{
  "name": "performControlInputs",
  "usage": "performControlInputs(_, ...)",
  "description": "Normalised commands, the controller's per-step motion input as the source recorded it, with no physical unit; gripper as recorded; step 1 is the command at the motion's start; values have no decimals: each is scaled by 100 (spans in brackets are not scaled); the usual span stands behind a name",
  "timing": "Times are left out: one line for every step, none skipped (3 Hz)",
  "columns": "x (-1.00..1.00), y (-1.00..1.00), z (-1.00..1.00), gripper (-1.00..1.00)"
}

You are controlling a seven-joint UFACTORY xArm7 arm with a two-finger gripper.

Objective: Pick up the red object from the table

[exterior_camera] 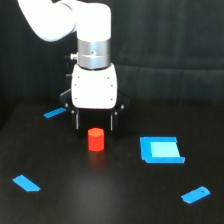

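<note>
A single exterior view is provided. The camera sits in front of the arm, slightly above the tabletop [110, 200], looking level-to-downward toward the dark backdrop [170, 50]. It stands close: the arm's upper links are cut off at the top edge, while the gripper [94, 124] sits near frame centre.

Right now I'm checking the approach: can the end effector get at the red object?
Probably yes. The end effector hangs open just behind and above the red object, nothing lies between them, and the blue pieces sit well off to the sides.
</note>
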Motion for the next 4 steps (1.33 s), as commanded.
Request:
performControlInputs(8,-87,-6,100)
performControlInputs(4,-17,-14,7)
performControlInputs(-3,-4,-20,-80)
performControlInputs(-2,0,-19,-99)
